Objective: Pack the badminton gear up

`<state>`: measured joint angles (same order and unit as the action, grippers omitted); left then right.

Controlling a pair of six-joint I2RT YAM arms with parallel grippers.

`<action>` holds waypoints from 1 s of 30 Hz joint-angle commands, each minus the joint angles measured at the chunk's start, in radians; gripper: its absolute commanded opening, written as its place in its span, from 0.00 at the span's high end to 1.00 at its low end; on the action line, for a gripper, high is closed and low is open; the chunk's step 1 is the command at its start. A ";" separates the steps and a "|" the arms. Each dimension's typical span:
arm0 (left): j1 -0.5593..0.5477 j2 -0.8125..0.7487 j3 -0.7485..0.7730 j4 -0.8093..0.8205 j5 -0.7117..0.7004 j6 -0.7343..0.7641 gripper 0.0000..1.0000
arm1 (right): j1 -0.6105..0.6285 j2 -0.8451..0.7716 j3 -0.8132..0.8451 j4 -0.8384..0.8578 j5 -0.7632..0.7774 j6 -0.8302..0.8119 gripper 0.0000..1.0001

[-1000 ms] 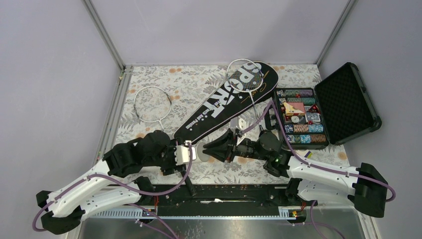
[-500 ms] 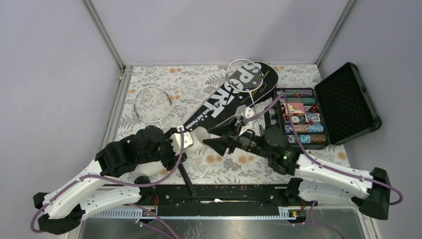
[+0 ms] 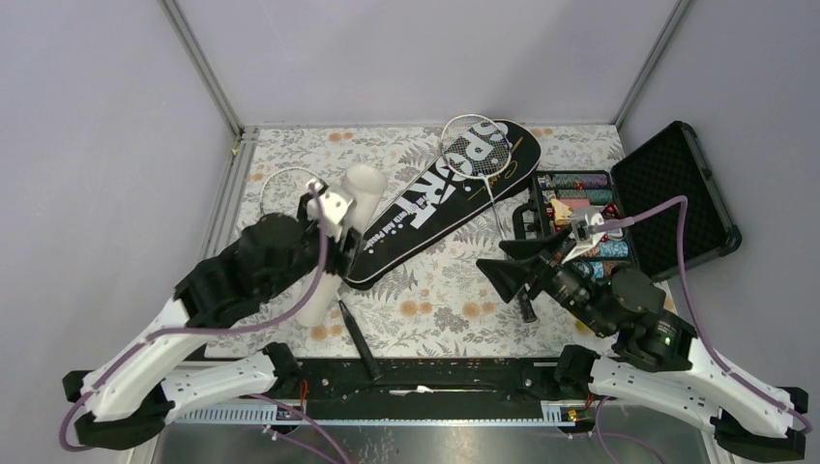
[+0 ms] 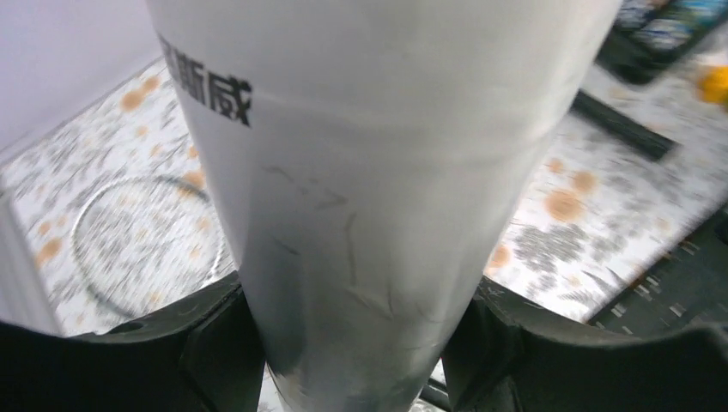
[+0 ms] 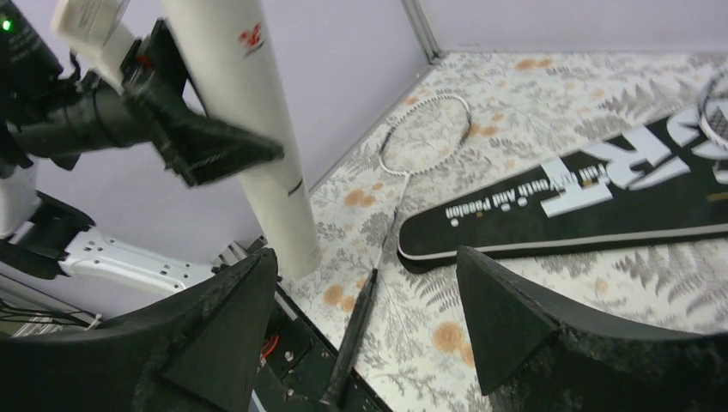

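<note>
My left gripper (image 3: 332, 261) (image 4: 360, 360) is shut on the white cardboard tube (image 3: 348, 208) (image 4: 378, 215), which it holds at a slant over the table's left side, with the fingers (image 4: 206, 352) pressing on both sides. The tube (image 5: 257, 146) also shows in the right wrist view. My right gripper (image 3: 503, 273) (image 5: 369, 318) is open and empty, off to the right of the tube. The black SPORT racket bag (image 3: 440, 198) (image 5: 584, 197) lies diagonally mid-table. One racket (image 3: 474, 155) rests on its wide end. The other racket (image 3: 285, 188) (image 5: 425, 129) lies at the left, its black handle (image 3: 356, 340) near the front edge.
An open black hard case (image 3: 677, 198) with coloured poker chips (image 3: 585, 232) stands at the right, close behind my right gripper. A metal frame rail (image 3: 224, 222) borders the floral table on the left. The arm bases' black rail (image 3: 425, 387) runs along the near edge.
My right gripper opened and pulled back to the right, away from the tube. My left arm carried the tube away from the front edge, raising it at a slant.
</note>
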<state>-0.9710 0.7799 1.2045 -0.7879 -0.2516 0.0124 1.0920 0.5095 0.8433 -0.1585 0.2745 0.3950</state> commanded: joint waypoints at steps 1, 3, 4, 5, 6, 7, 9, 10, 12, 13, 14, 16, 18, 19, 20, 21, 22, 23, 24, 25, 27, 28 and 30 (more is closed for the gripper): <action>0.151 0.141 0.063 0.039 -0.188 -0.072 0.67 | 0.000 -0.069 -0.078 -0.149 0.075 0.111 0.18; 0.295 0.185 0.062 0.026 -0.140 -0.083 0.68 | 0.000 -0.089 -0.115 -0.174 0.073 0.139 0.20; 0.364 0.201 0.056 0.025 -0.121 -0.082 0.69 | 0.000 -0.090 -0.124 -0.178 0.069 0.152 0.20; 0.436 0.215 0.038 0.030 -0.103 -0.077 0.69 | 0.001 -0.089 -0.142 -0.175 0.059 0.161 0.21; 0.498 0.234 0.020 0.041 -0.085 -0.067 0.69 | 0.000 -0.082 -0.159 -0.164 0.051 0.164 0.21; 0.564 0.251 0.002 0.053 -0.072 -0.062 0.69 | 0.001 -0.069 -0.174 -0.144 0.039 0.162 0.21; 0.706 0.293 -0.031 0.085 -0.042 -0.068 0.69 | 0.000 -0.026 -0.202 -0.092 0.030 0.151 0.21; 0.762 0.316 -0.043 0.100 -0.017 -0.077 0.69 | 0.000 0.016 -0.213 -0.060 0.032 0.152 0.22; 0.862 0.378 -0.050 0.114 0.010 -0.109 0.68 | 0.000 0.113 -0.227 0.012 0.041 0.176 0.25; 0.906 0.410 -0.051 0.120 0.009 -0.123 0.69 | 0.001 0.169 -0.224 0.046 0.035 0.187 0.27; 0.940 0.445 -0.050 0.127 0.001 -0.135 0.68 | 0.000 0.236 -0.211 0.078 0.021 0.189 0.27; 1.010 0.512 -0.054 0.151 -0.012 -0.152 0.65 | 0.000 0.366 -0.150 0.091 -0.011 0.187 0.27; 1.070 0.577 -0.063 0.187 0.030 -0.174 0.62 | 0.001 0.481 -0.080 0.075 -0.042 0.180 0.27; 1.097 0.614 -0.059 0.200 0.052 -0.194 0.61 | 0.000 0.528 -0.052 0.074 -0.054 0.179 0.27; 1.118 0.652 -0.051 0.211 0.073 -0.207 0.61 | 0.000 0.563 -0.032 0.078 -0.064 0.183 0.27; 1.134 0.686 -0.044 0.225 0.085 -0.214 0.61 | 0.001 0.593 -0.018 0.082 -0.071 0.187 0.27; 1.146 0.724 -0.033 0.237 0.086 -0.221 0.61 | 0.000 0.613 -0.010 0.079 -0.074 0.198 0.27; 1.157 0.773 -0.020 0.245 0.085 -0.229 0.61 | 0.000 0.625 -0.002 0.073 -0.076 0.203 0.26; 1.170 0.814 -0.003 0.248 0.079 -0.240 0.61 | 0.000 0.629 -0.003 0.068 -0.082 0.207 0.26; 1.180 0.852 0.014 0.248 0.066 -0.252 0.60 | 0.000 0.626 -0.011 0.065 -0.084 0.211 0.26; 1.202 0.912 0.046 0.239 0.039 -0.267 0.59 | 0.000 0.598 -0.037 0.066 -0.084 0.218 0.26; 1.212 0.937 0.056 0.236 0.021 -0.274 0.58 | 0.001 0.583 -0.051 0.067 -0.078 0.218 0.26; 1.228 0.968 0.062 0.233 0.001 -0.285 0.55 | 0.000 0.553 -0.076 0.061 -0.047 0.216 0.26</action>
<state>0.2268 1.7134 1.1965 -0.6273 -0.2142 -0.2047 1.0920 1.1282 0.7872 -0.1211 0.2047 0.5930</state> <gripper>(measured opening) 0.625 0.741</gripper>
